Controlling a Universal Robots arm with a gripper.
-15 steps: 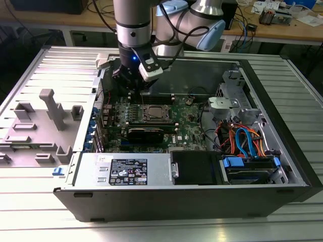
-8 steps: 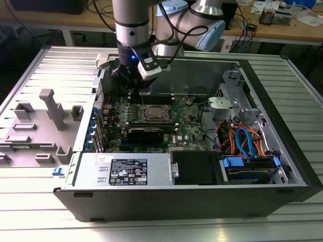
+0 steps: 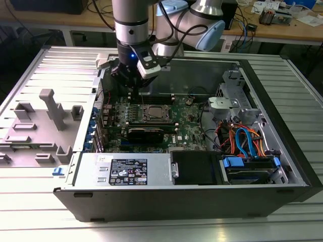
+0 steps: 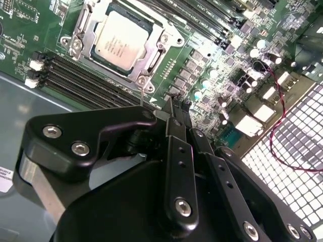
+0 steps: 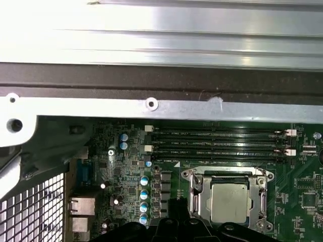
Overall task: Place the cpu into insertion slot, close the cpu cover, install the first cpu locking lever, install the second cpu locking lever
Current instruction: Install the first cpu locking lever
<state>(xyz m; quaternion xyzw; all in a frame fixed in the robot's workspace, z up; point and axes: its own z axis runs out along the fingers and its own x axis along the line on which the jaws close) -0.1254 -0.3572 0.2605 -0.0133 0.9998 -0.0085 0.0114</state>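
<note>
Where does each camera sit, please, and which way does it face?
Exterior view: off the arm, looking down into the open case; arm and pincer hang above the green board.
Second wrist view: on the wrist, looking past the pincer at the cpu.
First wrist view: on the wrist, facing the board and case wall; pincer tip shows.
Both wrist views share the cpu and memory slots.

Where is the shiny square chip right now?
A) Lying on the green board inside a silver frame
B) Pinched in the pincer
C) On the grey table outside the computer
A: in the second wrist view the cpu lies flat on the green board, ringed by the cpu cover.
</note>
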